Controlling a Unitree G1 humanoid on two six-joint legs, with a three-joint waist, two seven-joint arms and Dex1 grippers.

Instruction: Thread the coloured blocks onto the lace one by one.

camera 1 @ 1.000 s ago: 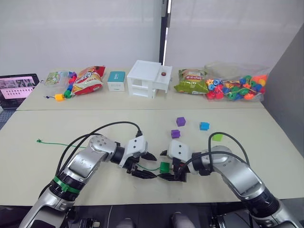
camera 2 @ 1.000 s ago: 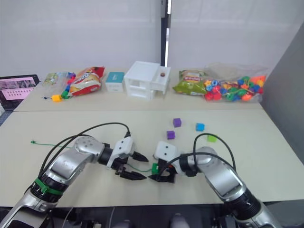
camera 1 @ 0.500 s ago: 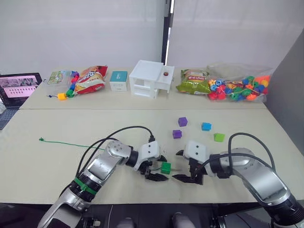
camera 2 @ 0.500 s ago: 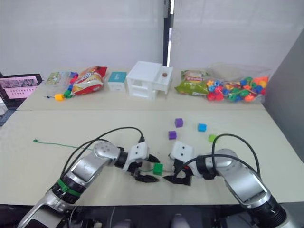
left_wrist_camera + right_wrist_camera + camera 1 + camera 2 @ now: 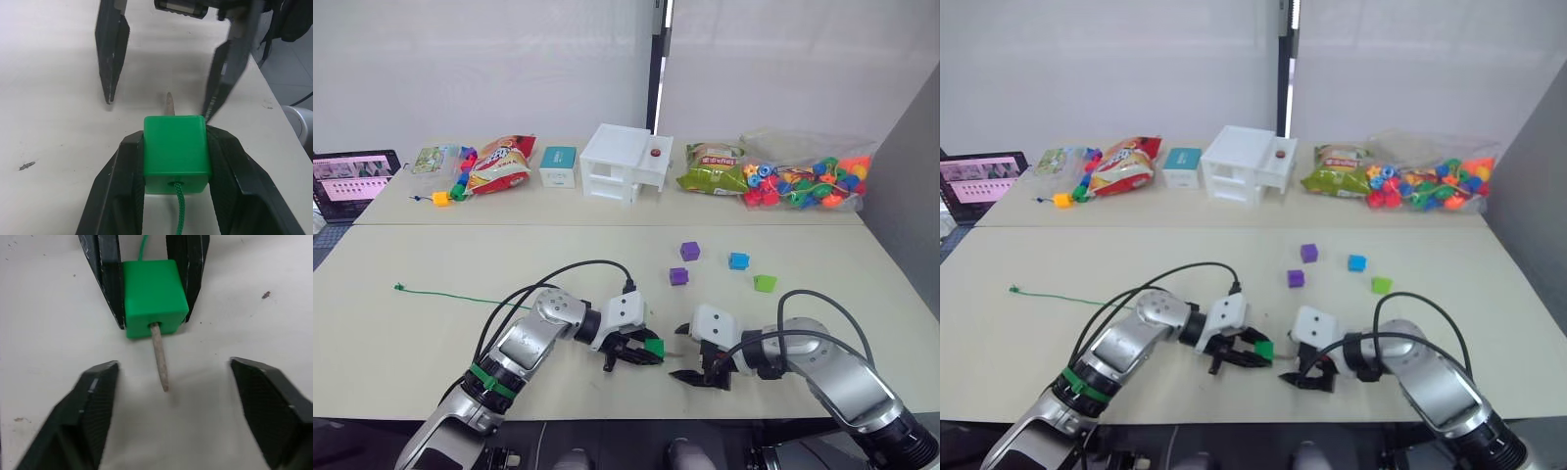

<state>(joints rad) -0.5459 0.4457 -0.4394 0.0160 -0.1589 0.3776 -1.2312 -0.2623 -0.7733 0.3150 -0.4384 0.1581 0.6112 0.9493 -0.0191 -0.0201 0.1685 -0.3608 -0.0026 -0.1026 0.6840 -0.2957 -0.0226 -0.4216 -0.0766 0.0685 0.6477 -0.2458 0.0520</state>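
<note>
While the lace (image 5: 460,297) trails from its knotted end at the far left, about nine o'clock on the table (image 5: 862,284), toward the middle, the left gripper (image 5: 646,348) pinches the dark green block (image 5: 176,152) between its two black fingers (image 5: 117,196) near the front edge at six o'clock. That block is already on the lace: the green cord enters its near face in the left wrist view, and the stiff greyish tip (image 5: 160,355) pokes out the far face, resting low over the tabletop. Just to the right, the right gripper (image 5: 690,354) faces it with fingers spread wide on either side of the tip, touching nothing. Farther back at about one o'clock lie the loose blocks, well apart from both grippers: two purple blocks (image 5: 689,252), a blue block (image 5: 737,260) and a light green block (image 5: 764,283).
</note>
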